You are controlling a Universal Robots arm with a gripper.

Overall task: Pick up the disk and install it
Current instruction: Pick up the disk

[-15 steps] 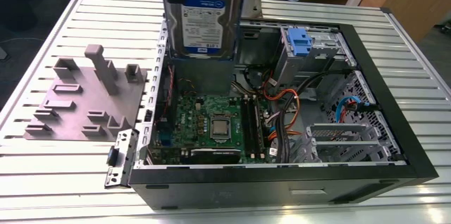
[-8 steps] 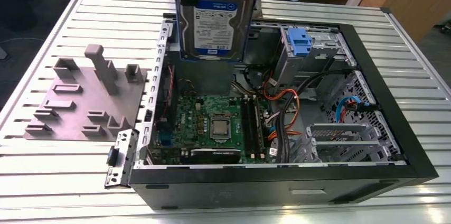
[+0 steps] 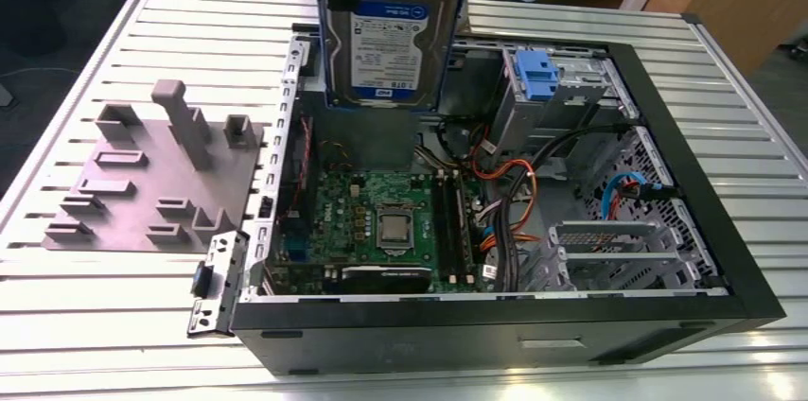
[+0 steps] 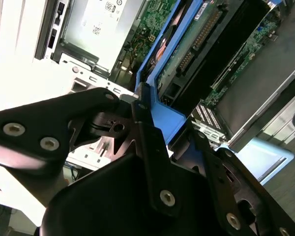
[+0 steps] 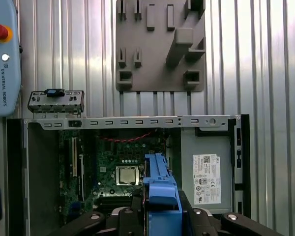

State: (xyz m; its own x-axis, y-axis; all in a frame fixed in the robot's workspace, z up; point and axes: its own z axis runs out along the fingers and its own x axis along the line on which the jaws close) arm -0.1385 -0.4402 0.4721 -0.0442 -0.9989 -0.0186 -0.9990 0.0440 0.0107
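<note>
Black hand (image 4: 163, 123), silver screws (image 4: 167, 197)

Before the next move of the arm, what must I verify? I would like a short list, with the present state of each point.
1. Grip on the disk: ok; the end effector clamps its blue carrier frame.
2. Disk clear of the computer case: ok; it hangs upright above the open case.
3. Disk over the drive cage: not ok; the cage lies toward the exterior view's right.
4. Cage free inside: cannot tell.
5. Orange cables away from the cage: cannot tell; they lie just beside it.
</note>
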